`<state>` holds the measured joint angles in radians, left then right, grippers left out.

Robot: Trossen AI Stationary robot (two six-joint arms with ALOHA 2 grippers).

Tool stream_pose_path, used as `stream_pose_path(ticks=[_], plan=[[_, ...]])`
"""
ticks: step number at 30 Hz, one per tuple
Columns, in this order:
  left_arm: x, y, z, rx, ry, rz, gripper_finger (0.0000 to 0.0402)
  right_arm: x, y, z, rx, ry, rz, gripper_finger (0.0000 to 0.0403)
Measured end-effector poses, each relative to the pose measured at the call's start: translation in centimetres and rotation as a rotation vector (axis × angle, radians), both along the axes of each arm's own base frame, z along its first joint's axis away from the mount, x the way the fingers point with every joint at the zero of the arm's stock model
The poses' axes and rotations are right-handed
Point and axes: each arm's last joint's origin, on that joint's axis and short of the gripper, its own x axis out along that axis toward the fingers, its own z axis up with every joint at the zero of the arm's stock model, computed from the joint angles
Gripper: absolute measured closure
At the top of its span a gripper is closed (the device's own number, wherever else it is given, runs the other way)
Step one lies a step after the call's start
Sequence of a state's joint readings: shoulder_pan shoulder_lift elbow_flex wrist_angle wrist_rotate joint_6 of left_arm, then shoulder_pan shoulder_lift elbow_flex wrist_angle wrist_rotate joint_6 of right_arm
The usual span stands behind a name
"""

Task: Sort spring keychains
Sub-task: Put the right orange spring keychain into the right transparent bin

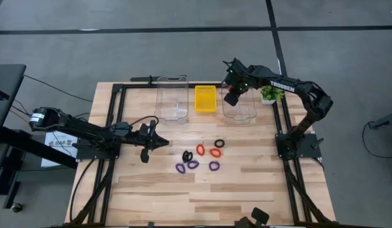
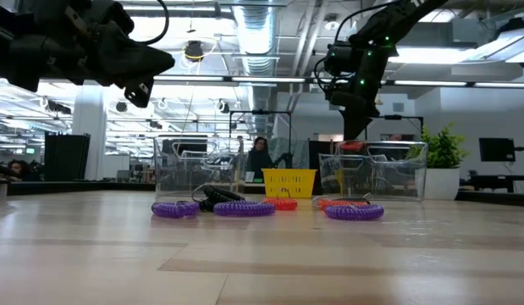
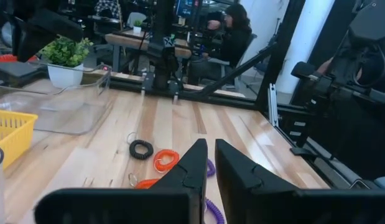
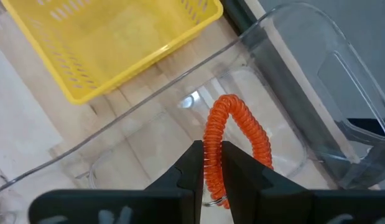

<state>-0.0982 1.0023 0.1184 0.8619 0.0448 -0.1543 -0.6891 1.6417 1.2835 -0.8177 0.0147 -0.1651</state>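
Right gripper (image 4: 209, 163) is clamped on an orange keychain (image 4: 232, 146), hanging above the clear bin (image 1: 240, 101) at the desk's far right edge; release goes straight down. Left gripper (image 3: 208, 165), nearly closed and empty, waits near the left edge.

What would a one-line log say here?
right gripper: holds orange keychain over right clear bin | left gripper: shut, waiting | loose keychains: on table

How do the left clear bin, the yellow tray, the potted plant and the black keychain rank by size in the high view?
1. Left clear bin, largest.
2. Yellow tray.
3. Potted plant.
4. Black keychain, smallest.
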Motion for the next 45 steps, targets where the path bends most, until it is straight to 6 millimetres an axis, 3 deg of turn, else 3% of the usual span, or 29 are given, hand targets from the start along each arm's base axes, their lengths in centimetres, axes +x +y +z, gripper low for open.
stream_pose_path(ticks=[11,27,45], plan=[[0.0,0.0,0.0,-0.011,0.002,-0.012,0.0372,0.0,-0.2,0.0,-0.011,-0.018,-0.012,0.0358],[0.0,0.0,0.0,-0.012,0.001,-0.012,0.0372,-2.5,-0.5,-5.7,0.007,0.027,-0.04,0.0359],[0.0,0.0,0.1,-0.013,-0.006,-0.012,0.0372,-2.6,-0.1,-7.3,-0.009,-0.021,-0.034,0.0353]])
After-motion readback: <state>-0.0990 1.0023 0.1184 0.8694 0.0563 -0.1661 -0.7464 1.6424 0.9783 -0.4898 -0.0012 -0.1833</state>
